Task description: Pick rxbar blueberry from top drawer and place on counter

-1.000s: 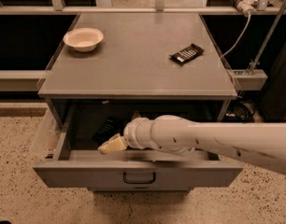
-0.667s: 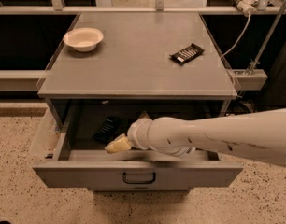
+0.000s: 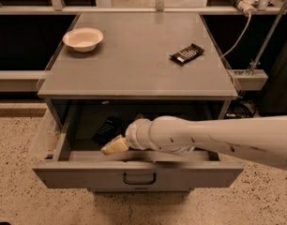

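Top drawer (image 3: 78, 175) stands open. Rxbar blueberry (image 3: 107, 127) lies flat on the drawer floor, left of centre. Gripper (image 3: 115, 146) is inside the drawer, just in front of the bar; contact unclear, and it is open. Counter (image 3: 134, 74) carries 1 white bowl (image 3: 83, 38) rear-left and 1 black bar (image 3: 186, 54) right.

- counter (image 3: 134, 69): smooth matt grey metal.
- drawer (image 3: 78, 175): matt grey metal front.
- gripper (image 3: 114, 146), low inside the drawer: smooth cream plastic.
- arm (image 3: 228, 142): smooth white shell, faint sheen.
- floor (image 3: 17, 196): speckled stone.
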`<state>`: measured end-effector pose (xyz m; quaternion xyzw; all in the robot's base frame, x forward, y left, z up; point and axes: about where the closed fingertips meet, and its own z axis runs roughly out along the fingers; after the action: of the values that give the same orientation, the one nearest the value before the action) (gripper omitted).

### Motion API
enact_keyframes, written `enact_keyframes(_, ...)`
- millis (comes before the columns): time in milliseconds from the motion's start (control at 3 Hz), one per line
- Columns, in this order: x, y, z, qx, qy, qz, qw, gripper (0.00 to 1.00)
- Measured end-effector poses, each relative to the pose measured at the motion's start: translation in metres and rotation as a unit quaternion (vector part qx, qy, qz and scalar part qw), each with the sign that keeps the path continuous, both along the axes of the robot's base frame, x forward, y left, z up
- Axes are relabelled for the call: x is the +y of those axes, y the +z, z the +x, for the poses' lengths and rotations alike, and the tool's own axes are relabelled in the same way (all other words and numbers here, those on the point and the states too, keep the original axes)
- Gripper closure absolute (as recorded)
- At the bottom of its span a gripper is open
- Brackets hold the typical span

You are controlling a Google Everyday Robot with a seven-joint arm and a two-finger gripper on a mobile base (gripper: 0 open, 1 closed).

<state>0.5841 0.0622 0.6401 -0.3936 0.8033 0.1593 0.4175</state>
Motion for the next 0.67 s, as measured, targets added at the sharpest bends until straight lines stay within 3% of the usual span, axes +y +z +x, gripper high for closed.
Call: enact_keyframes(667,0.06,0.007,0.002,0.011,0.048,0.075,0.996,0.0)
